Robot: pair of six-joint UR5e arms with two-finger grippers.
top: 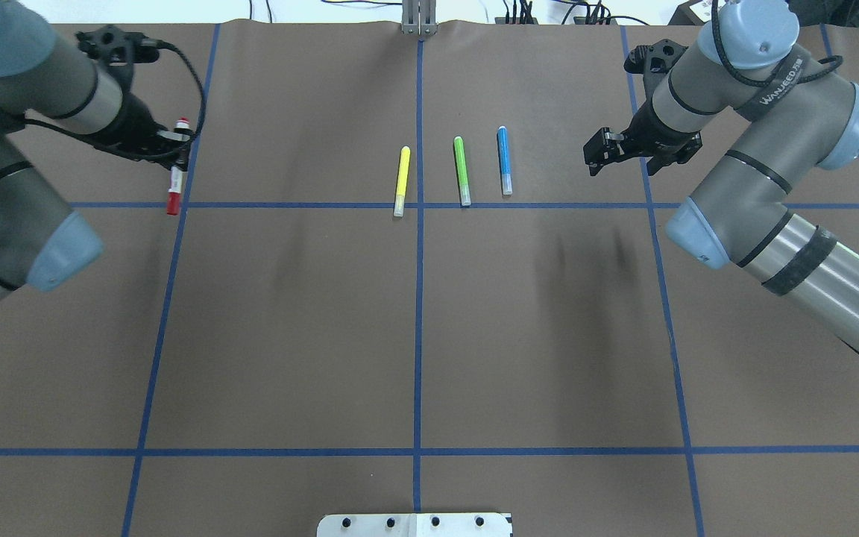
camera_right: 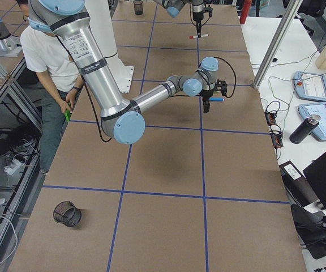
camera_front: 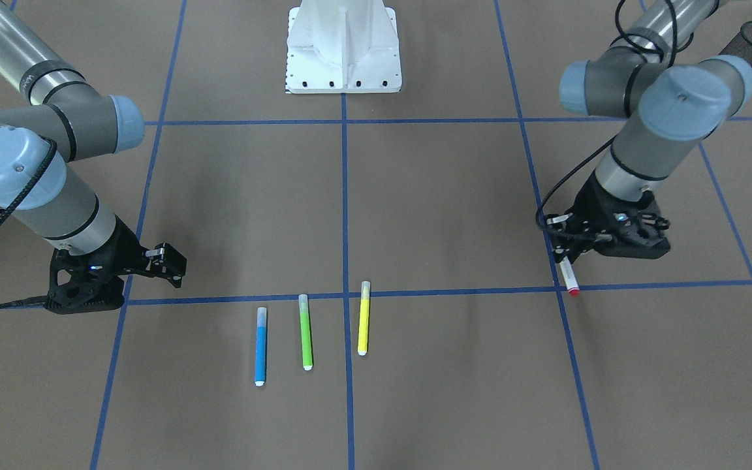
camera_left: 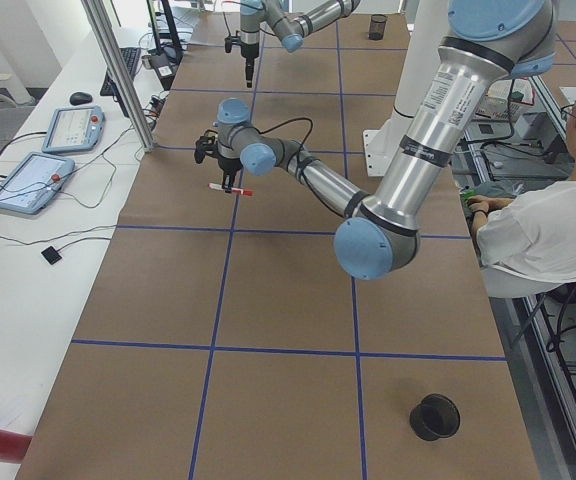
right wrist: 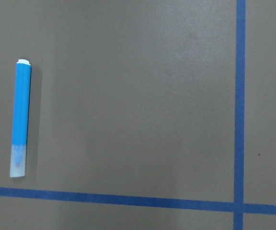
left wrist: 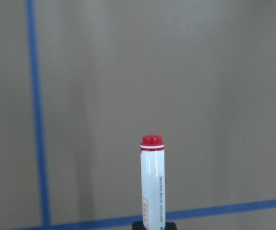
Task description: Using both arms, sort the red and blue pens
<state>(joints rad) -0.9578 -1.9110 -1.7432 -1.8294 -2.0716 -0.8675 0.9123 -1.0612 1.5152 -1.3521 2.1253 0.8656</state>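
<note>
Two arms work over one table (top: pixel 288 335), which is covered in brown paper with a blue tape grid: the left arm (top: pixel 4 186) and the right arm (top: pixel 765 186).

Each arm carries one pincer, two in all. The left gripper (top: pixel 177 151) is pinching the red marker (top: pixel 174 190) partway along its barrel. The right gripper (top: pixel 595 155) holds nothing and its fingers stand spread.

Four markers are present, one of each colour. The green marker (top: pixel 461 170) serves as the reference.

1. The blue marker (top: pixel 504 160) lies flat just beside the green marker, on the side toward the right gripper.
2. The yellow marker (top: pixel 402 180) lies just beside the green marker, on the opposite side.
3. The red marker hangs well apart from the green marker, far out on the yellow side, with its capped end clear of the fingers. It does not touch the table.

The governing relation is as follows. The blue marker lies between the green marker and the right gripper, so the right arm is the nearer one. Its long axis runs parallel to the green marker, with the clear cap toward the robot. The likely next pick calls for the right gripper to travel toward the blue marker and close across the barrel.
</note>
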